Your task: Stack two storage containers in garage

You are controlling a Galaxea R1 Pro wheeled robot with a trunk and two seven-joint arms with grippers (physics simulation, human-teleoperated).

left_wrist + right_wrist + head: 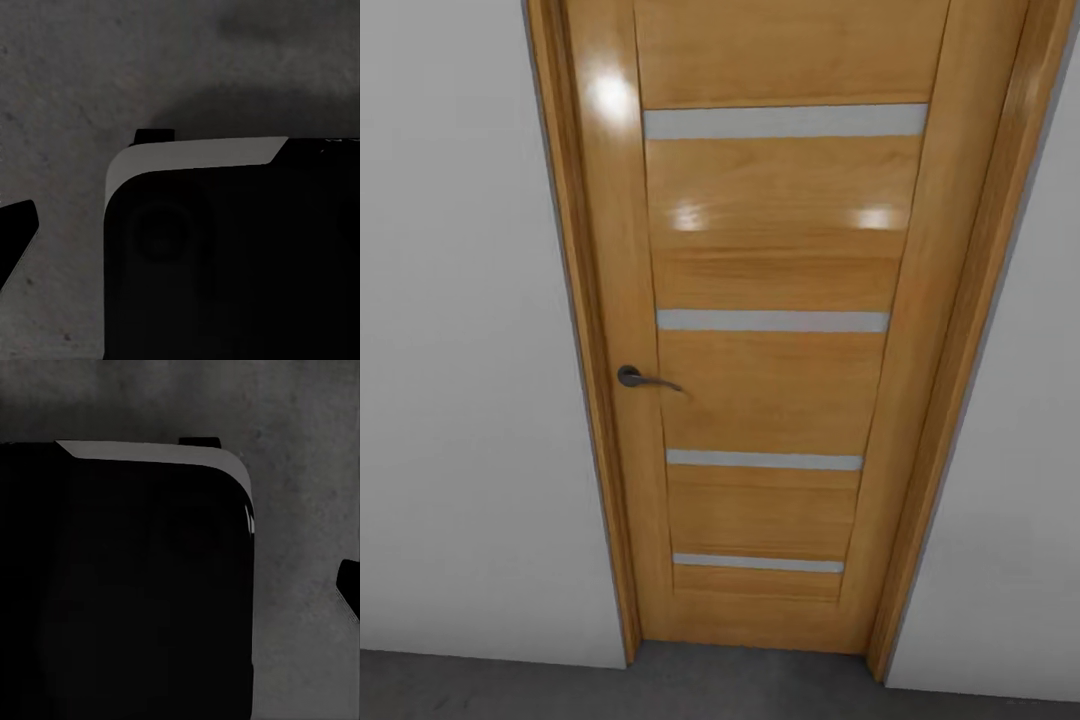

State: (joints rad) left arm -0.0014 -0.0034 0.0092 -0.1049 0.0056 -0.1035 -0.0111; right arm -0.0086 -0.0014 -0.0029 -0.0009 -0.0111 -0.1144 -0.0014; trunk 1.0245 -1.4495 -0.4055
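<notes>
A closed wooden door (pixel 760 340) with a dark lever handle (pixel 643 378) stands in a white wall (pixel 460 350), above the dark grey floor (pixel 490 685). Whether either gripper's fingers are open or closed cannot be told.

No writing, label, brand mark, number or sign can be read anywhere. The wooden door (pixel 770 330) carries only plain pale strips across its panels, and the dark handle (pixel 643 379) at about nine o'clock on it bears no marking. The white walls (pixel 460 350) on either side are blank. The dark robot body (pixel 225 255) and the grey floor (pixel 75 75) in the wrist views show no lettering either.
</notes>
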